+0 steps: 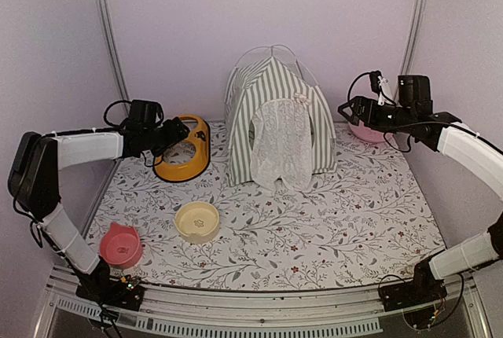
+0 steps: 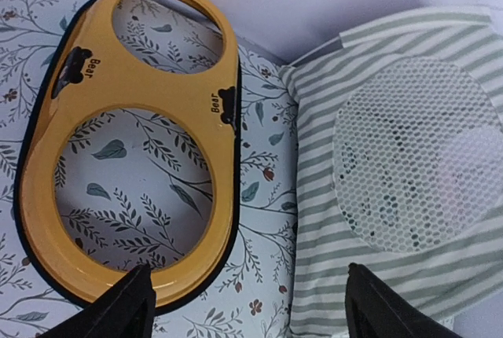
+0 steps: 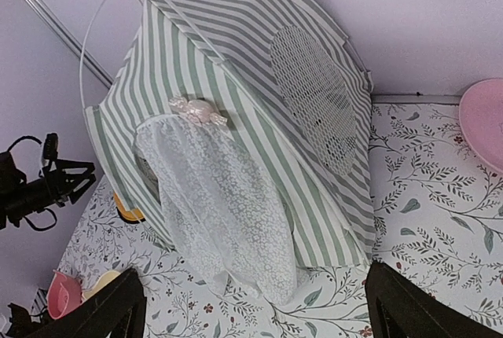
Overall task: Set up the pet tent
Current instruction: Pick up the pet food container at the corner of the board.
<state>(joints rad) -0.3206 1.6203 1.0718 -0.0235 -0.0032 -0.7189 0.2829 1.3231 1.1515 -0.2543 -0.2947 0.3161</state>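
Observation:
The pet tent (image 1: 275, 118), grey-green and white striped, stands upright at the back middle of the mat, its lace door flap (image 1: 281, 145) hanging down in front and thin white poles arching over its top. My left gripper (image 1: 185, 132) hovers left of it above the yellow frame, open and empty; the left wrist view shows the tent's side with a round mesh window (image 2: 416, 161). My right gripper (image 1: 348, 108) hangs open and empty to the tent's right. The right wrist view shows the whole tent (image 3: 236, 118) and its flap (image 3: 228, 204).
A yellow two-hole bowl frame (image 1: 184, 153) lies left of the tent. A cream bowl (image 1: 196, 221) and a red bowl (image 1: 120, 245) sit front left. A pink bowl (image 1: 368, 131) is at the back right, under the right arm. The floral mat (image 1: 330, 220) covers the table.

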